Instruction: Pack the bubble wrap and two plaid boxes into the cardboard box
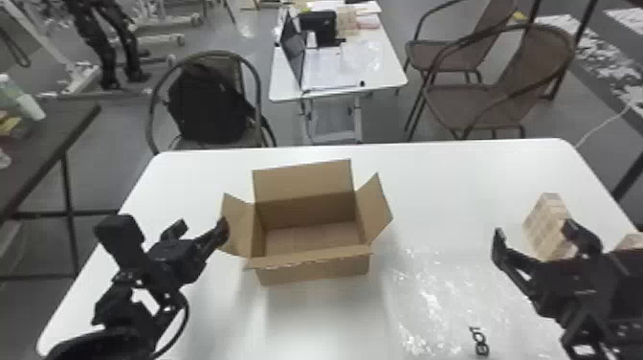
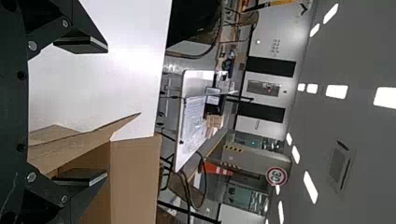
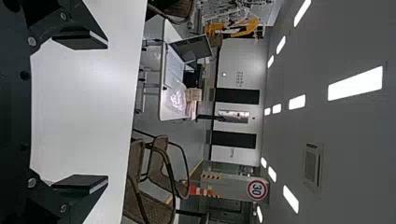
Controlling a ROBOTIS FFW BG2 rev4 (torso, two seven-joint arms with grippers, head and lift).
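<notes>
The cardboard box (image 1: 313, 268) stands with its flaps up at the table's middle, its inside showing bare. Bubble wrap (image 1: 430, 306) lies flat to its right, near the front. One plaid box (image 1: 548, 227) is behind my right gripper (image 1: 533, 232); part of another plaid box (image 1: 630, 241) shows at the right edge, partly hidden by the arm. My left gripper (image 1: 200, 229) is beside the box's left flap. In the left wrist view, the left gripper (image 2: 81, 112) is open, with box flaps near one finger. In the right wrist view, the right gripper (image 3: 80, 112) is open and holds nothing.
The white table (image 1: 445, 177) has its far edge beyond the box. Behind it stand a chair with a black backpack (image 1: 210, 103), a small table (image 1: 382, 72) with a laptop, and wicker chairs (image 1: 531, 72). A dark table (image 1: 57, 129) is at the far left.
</notes>
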